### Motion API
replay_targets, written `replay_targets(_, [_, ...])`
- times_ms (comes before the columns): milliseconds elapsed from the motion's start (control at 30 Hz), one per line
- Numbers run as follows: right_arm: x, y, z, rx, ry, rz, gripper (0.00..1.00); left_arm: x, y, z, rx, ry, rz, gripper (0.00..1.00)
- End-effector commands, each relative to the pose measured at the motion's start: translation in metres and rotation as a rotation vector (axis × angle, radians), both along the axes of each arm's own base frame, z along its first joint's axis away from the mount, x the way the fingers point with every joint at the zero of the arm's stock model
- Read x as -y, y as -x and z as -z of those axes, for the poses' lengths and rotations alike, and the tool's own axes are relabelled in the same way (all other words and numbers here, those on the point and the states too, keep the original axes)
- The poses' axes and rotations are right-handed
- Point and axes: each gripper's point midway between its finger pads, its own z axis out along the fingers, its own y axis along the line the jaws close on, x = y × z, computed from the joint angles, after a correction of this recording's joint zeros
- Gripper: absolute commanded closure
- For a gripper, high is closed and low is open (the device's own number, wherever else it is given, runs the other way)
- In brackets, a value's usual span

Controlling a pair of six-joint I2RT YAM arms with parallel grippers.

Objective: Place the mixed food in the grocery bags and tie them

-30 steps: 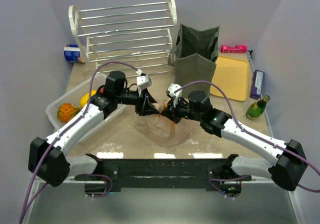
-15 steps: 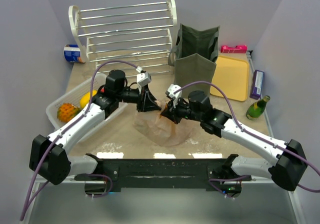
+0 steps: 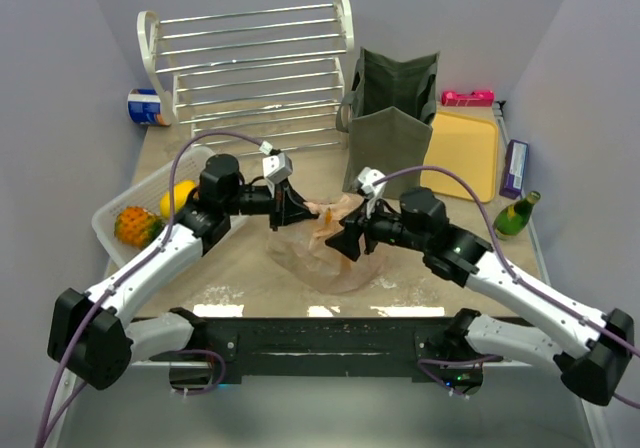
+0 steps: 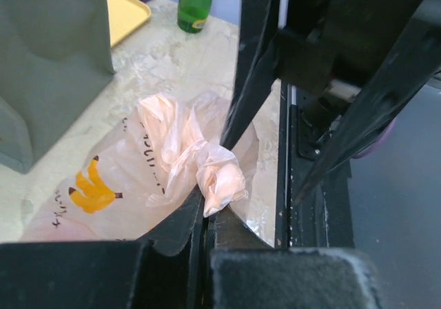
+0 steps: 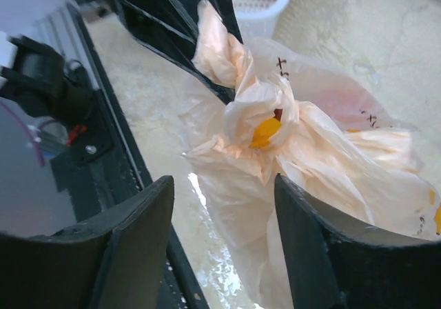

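1. Since a second ago my right end effector (image 5: 222,185) has let go and backed off to the right. Its jaws now stand apart, with the bag's bunched top just ahead of them and nothing gripped.
2. Meanwhile my left end effector (image 4: 206,216) has clamped down, its fingers pinched tight on a twisted ear of the peach plastic bag (image 4: 138,178).
3. That bag lies on the table (image 3: 240,268) between my two arms. Its neck is gathered into a bunch, and an orange banana print shows on its side.
4. Just behind the bag, the olive-green tote (image 3: 392,128) stands upright.
5. Farther left, a white basket (image 3: 105,230) holds an orange fruit (image 3: 133,224) and a yellow fruit (image 3: 172,198).
6. To the right of the tote, a yellow tray (image 3: 462,153) lies flat on the table.
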Motion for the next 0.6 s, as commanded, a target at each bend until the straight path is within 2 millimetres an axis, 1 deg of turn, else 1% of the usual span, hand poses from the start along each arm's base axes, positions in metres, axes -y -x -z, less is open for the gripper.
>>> replay_targets(0, [0.004,0.023,-0.061,-0.153,-0.252,0.070,0.32,-0.002,-0.006,-0.018,0.162,0.036,-0.047,1.00])
replay_targets(67, [0.005,0.023,-0.073,-0.227,-0.358,0.123,0.30,-0.002,-0.003,-0.020,0.182,0.043,-0.058,1.00])
replay_targets(100, [0.003,0.025,-0.079,-0.343,-0.441,0.160,0.30,-0.001,-0.003,-0.021,0.204,0.045,-0.071,1.00])
replay_targets(133, [0.003,0.026,-0.076,-0.408,-0.483,0.189,0.31,-0.002,-0.001,-0.020,0.218,0.042,-0.086,1.00])
replay_targets(167, [0.003,0.025,-0.089,-0.442,-0.566,0.197,0.31,-0.001,-0.001,-0.019,0.230,0.037,-0.099,1.00])
replay_targets(200, [0.003,0.024,-0.093,-0.559,-0.648,0.243,0.31,0.001,0.000,-0.018,0.251,0.026,-0.120,1.00])
replay_targets(233, [0.003,0.023,-0.089,-0.611,-0.679,0.265,0.30,0.001,0.003,-0.017,0.266,0.025,-0.129,1.00])
replay_targets(333, [0.007,0.016,-0.100,-0.705,-0.771,0.330,0.27,0.002,0.006,-0.015,0.291,0.012,-0.157,1.00])
replay_targets(367, [0.009,0.014,-0.096,-0.731,-0.773,0.361,0.25,0.002,0.006,-0.015,0.294,0.010,-0.166,1.00])
replay_targets(400, [0.012,0.011,-0.100,-0.763,-0.813,0.393,0.25,0.002,0.006,-0.015,0.298,0.008,-0.181,1.00])
replay_targets(467, [0.013,0.007,-0.096,-0.812,-0.841,0.430,0.22,0.002,0.009,-0.016,0.307,0.013,-0.188,1.00])
replay_targets(500, [0.013,0.006,-0.094,-0.855,-0.858,0.448,0.21,0.003,0.008,-0.018,0.340,0.010,-0.200,1.00])
replay_targets(567, [0.012,0.004,-0.081,-0.910,-0.846,0.486,0.19,0.002,0.009,-0.018,0.348,0.012,-0.211,1.00])
